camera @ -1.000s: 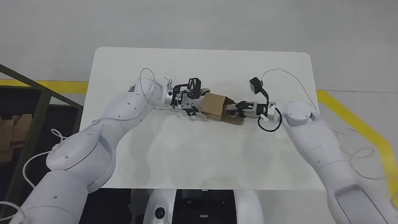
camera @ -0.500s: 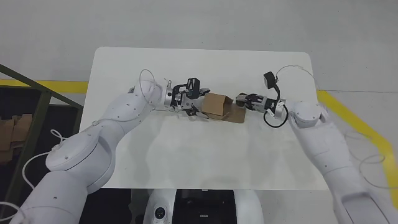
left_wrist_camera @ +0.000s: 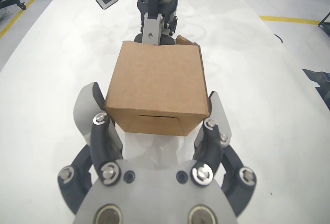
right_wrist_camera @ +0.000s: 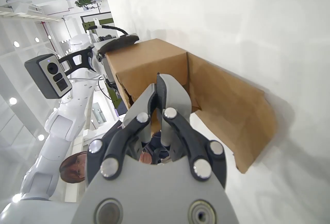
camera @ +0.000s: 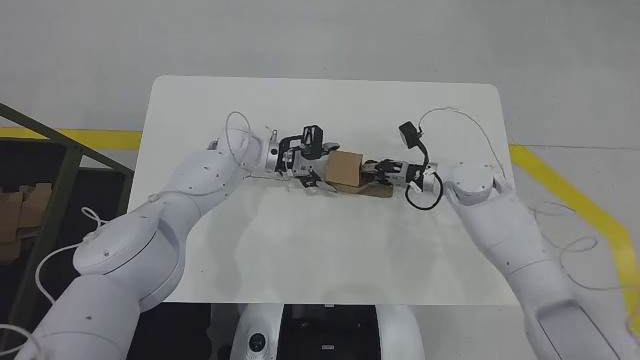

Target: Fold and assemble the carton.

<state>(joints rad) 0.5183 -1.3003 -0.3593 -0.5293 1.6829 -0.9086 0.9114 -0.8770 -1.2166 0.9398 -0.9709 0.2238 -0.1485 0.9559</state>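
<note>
The left gripper (left_wrist_camera: pixel 155 108) clamps the side walls of a small carton (left_wrist_camera: pixel 157 78), likely light and crushable, while the right gripper (right_wrist_camera: pixel 158 83), pinched shut and seemingly empty, meets its open end.

We see a small brown cardboard carton (camera: pixel 344 168) resting on the white table (camera: pixel 250 250), near its middle. Its body is squared up into a box shape with plain, unprinted panels. One end is closed, with a thin slit across it. The opposite end stands open, and its long flap (right_wrist_camera: pixel 232 111) lies flat on the tabletop.
</note>
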